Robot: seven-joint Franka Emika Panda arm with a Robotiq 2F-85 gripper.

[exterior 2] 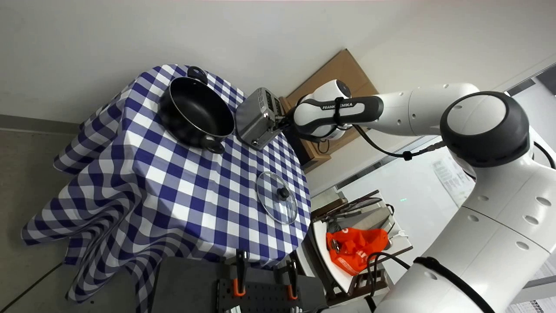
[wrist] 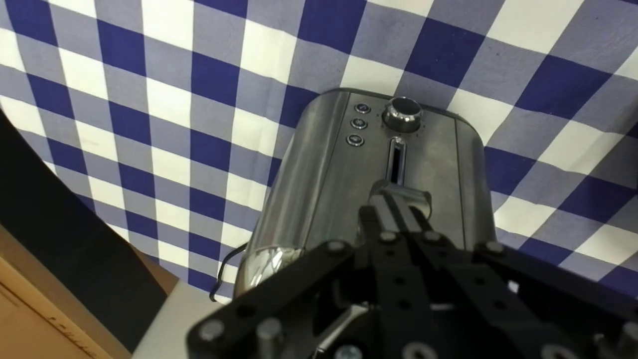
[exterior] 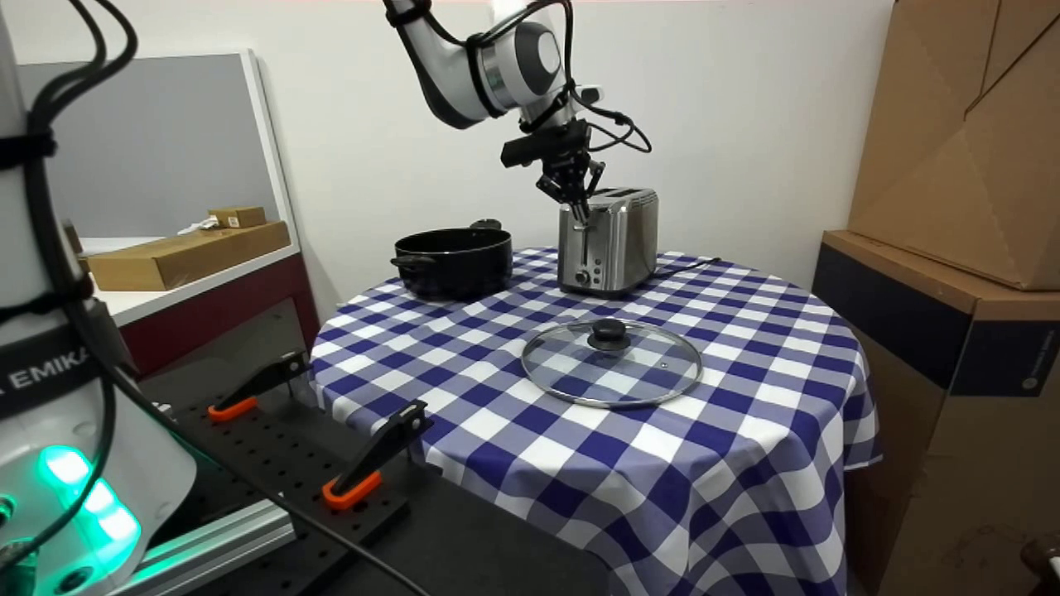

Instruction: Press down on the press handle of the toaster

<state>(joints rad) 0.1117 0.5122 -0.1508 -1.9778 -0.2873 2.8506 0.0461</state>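
The toaster (exterior: 609,244) stands upright on a round table covered by a blue and white checked cloth (exterior: 770,422); in an exterior view it is toward the far edge, with the wall (exterior: 745,124) behind. Its front panel carries, as the wrist view shows, a round dial (wrist: 402,114), three small buttons (wrist: 358,123) in a row and one narrow slot (wrist: 397,159). The press handle (wrist: 404,190) is at the upper end of this slot — the dark channel lies open between it and the dial, so the handle is not yet pressed down.

The gripper (wrist: 390,198) points down from above, and its two fingers (wrist: 386,214) are pressed together, with only a thin dark line between them. Their tips are right at the handle and cover a part of it in the wrist view — whether they really touch it, I cannot tell.

Beside the toaster, but apart from it, stands a black pot (exterior: 454,269). A glass lid (exterior: 613,372) lies on the cloth with its black knob (exterior: 609,334) upward, between the toaster and the near edge. From the toaster's back runs a dark cord (exterior: 691,266). Large cardboard boxes (exterior: 969,149) stand next to the table.
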